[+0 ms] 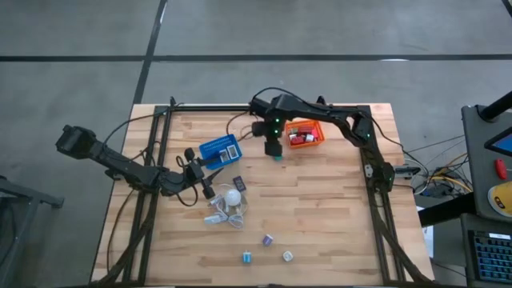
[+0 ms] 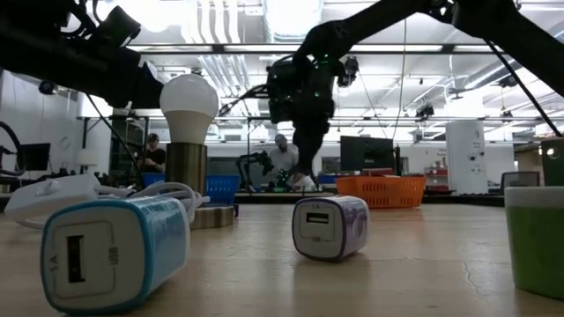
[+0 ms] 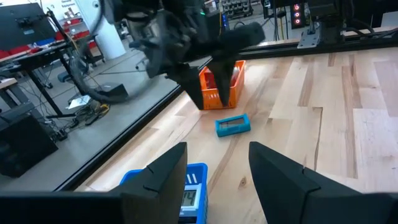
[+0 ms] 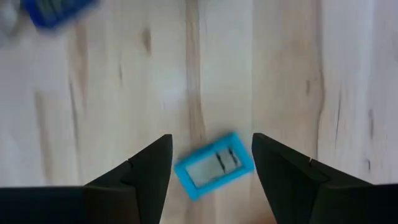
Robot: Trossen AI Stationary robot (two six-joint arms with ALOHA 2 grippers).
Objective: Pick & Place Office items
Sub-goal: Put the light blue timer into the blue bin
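The right gripper hung directly over a small blue flat device with a pale display, which lay skewed on the bare table just beside the orange basket. Its fingers stood apart on either side of the device, not yet touching it. Because the device sat at an angle to the fingers, a close from there could have caught it by opposite corners, so it might have twisted, skidded across the wood or popped free on the lift. Its low, flat shape left little edge to grip, and a descent stopping short would probably have closed on air.

The left gripper waited near the blue basket, fingers parted and empty. The bulb with its cord and three small charger cubes lay well apart, nearer the table's front edge.
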